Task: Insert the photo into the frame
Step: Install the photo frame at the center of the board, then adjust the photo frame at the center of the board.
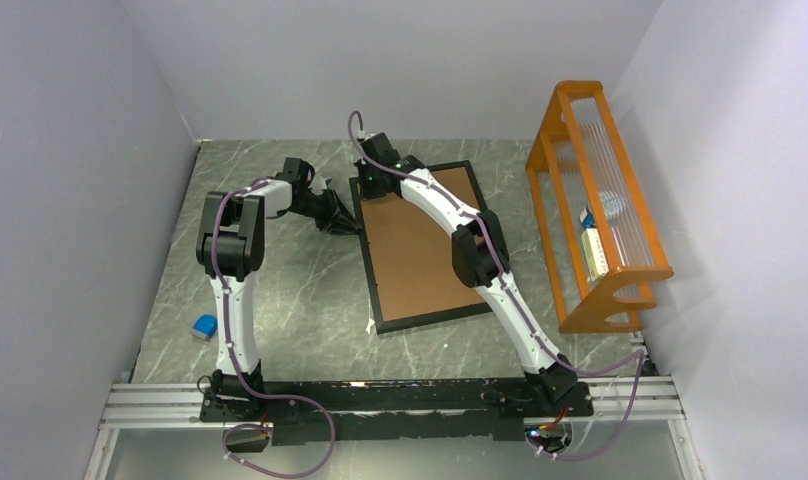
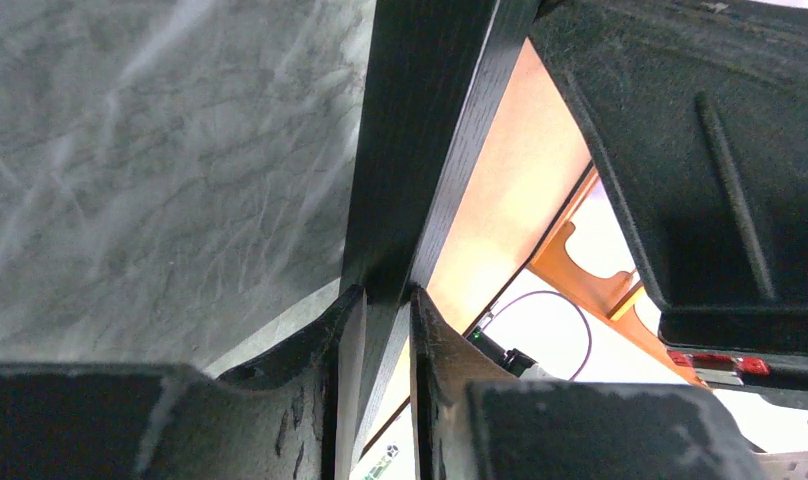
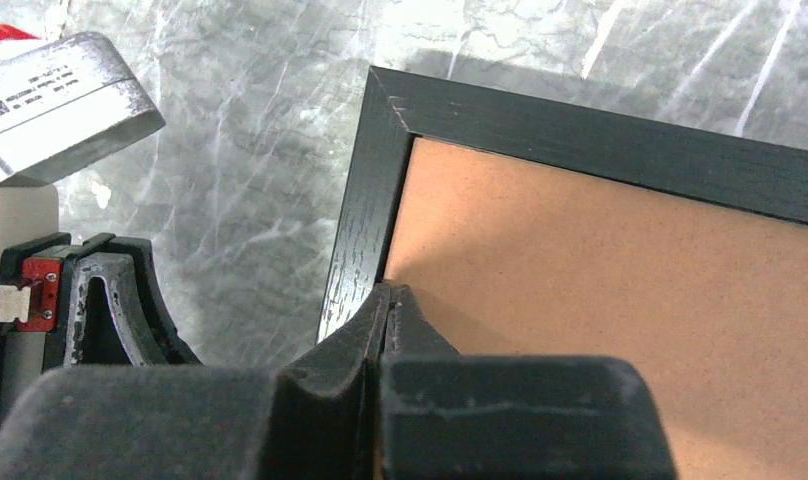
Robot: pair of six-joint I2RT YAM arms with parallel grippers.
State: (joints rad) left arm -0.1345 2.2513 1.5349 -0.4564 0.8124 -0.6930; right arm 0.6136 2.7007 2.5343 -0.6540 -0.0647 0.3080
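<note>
Grey marbled surface (image 1: 300,300) carries the frame (image 1: 368,272), flat, brown backing board (image 1: 415,260) up, long axis running away from my bases, far end leaning left. My left end effector (image 2: 385,300) clamps its left rail near the far corner. My right end effector (image 3: 388,295), pinched closed, has its tips at the board's edge there.

one black frame (image 1: 433,318) at the centre, one brown backing board (image 1: 410,260) inside it. one orange rack (image 1: 620,300) at 3 o'clock. one small blue object (image 1: 205,325) at 8 o'clock. two arms, left arm (image 1: 230,300) and right arm (image 1: 515,305), each with one gripper: left gripper (image 1: 348,225), right gripper (image 1: 369,189). one marbled surface (image 1: 310,320).
</note>
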